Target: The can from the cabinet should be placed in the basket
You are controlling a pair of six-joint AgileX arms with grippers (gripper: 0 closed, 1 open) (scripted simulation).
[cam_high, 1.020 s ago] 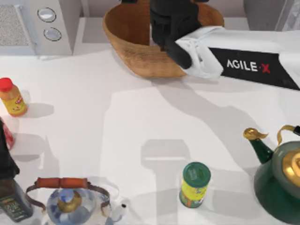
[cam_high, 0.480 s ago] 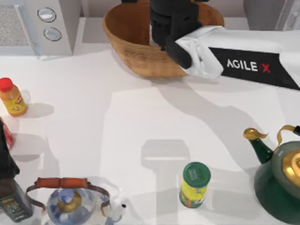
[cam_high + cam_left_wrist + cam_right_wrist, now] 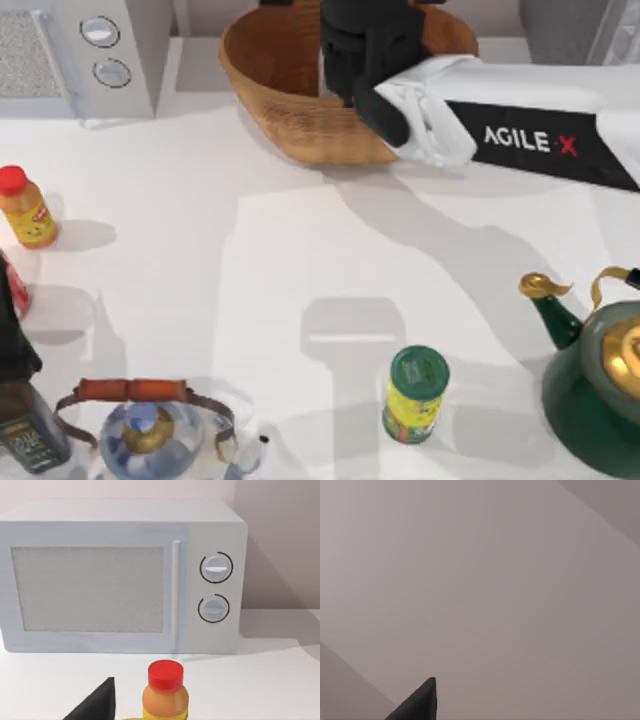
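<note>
- The can cannot be made out; the black wrist of the right arm hangs over the place in the basket where it might lie.
- The basket (image 3: 280,75), tan woven wicker, stands at the far edge of the white table (image 3: 300,260), about the middle of the top view.
- The right gripper (image 3: 365,50) is over the right part of the basket's hollow, its black body covering the bowl's inside and part of the rim.
- Whether its fingers are apart, together or clamped on anything cannot be told.
- The right arm's white sleeve and black link marked AGILE·X reach in from the right edge of the top view.
- In the right wrist view a black fingertip (image 3: 417,702) stands before a plain grey-pink wall.
- The cabinet (image 3: 575,30), grey, is at the far right corner, to the right of the basket.
- The left arm is parked at the table's left edge, near side; in its wrist view a black fingertip (image 3: 95,705) is beside an orange bottle (image 3: 165,692) with a red cap, and its fingers' state cannot be told.
- A white microwave (image 3: 80,55) with two round knobs stands at the far left corner.
- The orange bottle stands on the left side of the table.
- A yellow-green canister (image 3: 415,393) with a dark green lid stands upright near the front, right of centre.
- A green and gold teapot (image 3: 600,375) sits at the near right corner.
- A glass kettle (image 3: 150,430) with a brown handle sits at the near left.
</note>
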